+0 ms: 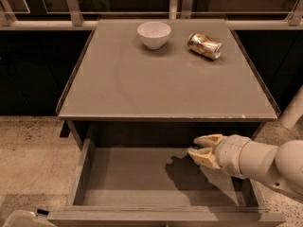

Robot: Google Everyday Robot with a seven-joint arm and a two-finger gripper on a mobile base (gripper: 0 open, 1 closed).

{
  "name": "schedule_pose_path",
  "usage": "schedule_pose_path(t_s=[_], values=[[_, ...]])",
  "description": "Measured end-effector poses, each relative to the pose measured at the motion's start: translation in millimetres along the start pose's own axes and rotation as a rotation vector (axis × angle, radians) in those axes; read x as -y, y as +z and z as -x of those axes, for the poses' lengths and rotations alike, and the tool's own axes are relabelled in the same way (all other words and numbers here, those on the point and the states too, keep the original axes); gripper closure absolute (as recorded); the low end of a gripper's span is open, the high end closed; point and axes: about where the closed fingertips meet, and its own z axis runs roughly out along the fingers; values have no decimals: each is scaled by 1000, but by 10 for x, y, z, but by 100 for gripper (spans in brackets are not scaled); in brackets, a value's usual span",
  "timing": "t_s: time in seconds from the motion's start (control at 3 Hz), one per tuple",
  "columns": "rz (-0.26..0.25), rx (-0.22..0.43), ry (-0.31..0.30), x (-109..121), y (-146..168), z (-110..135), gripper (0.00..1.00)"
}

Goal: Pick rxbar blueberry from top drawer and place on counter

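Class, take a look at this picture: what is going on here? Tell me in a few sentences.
A robot arm reaches in from the right over the open top drawer, with its gripper near the drawer's back right part, just below the counter's front edge. The counter holds a white bowl and a gold can lying on its side. I cannot make out the rxbar blueberry, and no bar lies on the counter yet.
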Motion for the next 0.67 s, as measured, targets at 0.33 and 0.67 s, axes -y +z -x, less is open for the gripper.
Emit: schedule_pose_path(t_s=[0.33,0.67], values=[[-15,18,-54,8,-112,220,100],[-15,18,-56,7,-113,224,100]])
